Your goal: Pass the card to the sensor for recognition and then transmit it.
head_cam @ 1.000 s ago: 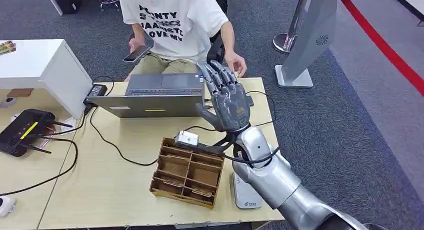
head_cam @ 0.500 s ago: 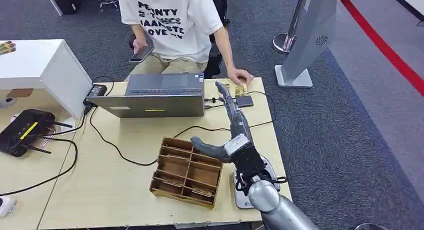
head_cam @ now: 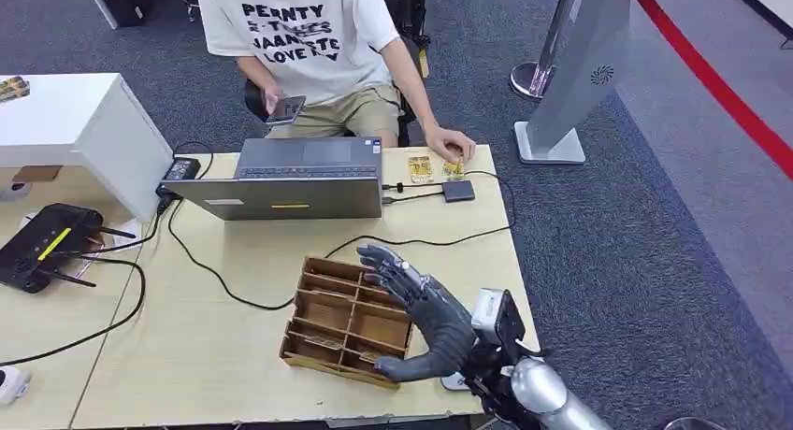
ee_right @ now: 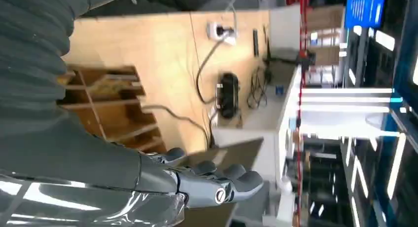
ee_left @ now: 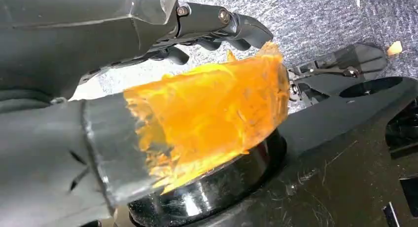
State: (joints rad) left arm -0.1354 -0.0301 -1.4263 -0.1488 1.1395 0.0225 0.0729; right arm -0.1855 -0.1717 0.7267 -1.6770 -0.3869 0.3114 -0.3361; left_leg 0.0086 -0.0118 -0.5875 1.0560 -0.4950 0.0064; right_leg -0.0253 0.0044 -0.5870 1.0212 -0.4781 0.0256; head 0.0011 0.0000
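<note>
My right hand point(head_cam: 418, 310) hovers over the near right corner of the wooden compartment box point(head_cam: 329, 310), fingers spread and holding nothing. The right wrist view shows its fingers point(ee_right: 217, 180) stretched out beside the box point(ee_right: 106, 106). Two yellow patterned cards point(head_cam: 420, 168) lie at the table's far edge, and a person's hand point(head_cam: 450, 145) rests by them. A sliver of a white flat device point(head_cam: 453, 382) peeks out under my right wrist. My left hand point(ee_left: 148, 64) hangs down with nothing in it; an orange translucent cover sits on its thumb point(ee_left: 212, 113).
An open laptop point(head_cam: 290, 178) stands at the back of the table point(head_cam: 234, 374), with black cables running to a small dark hub point(head_cam: 458, 190). A router point(head_cam: 42, 243) and a white cabinet point(head_cam: 84, 131) are on the left. A seated person point(head_cam: 299, 37) faces me; a grey stand point(head_cam: 570, 84) rises at the right.
My right arm has dropped and pulled back from its raised pose near the laptop to just above the box. The person's hand has come down beside the cards at the table's far edge.
</note>
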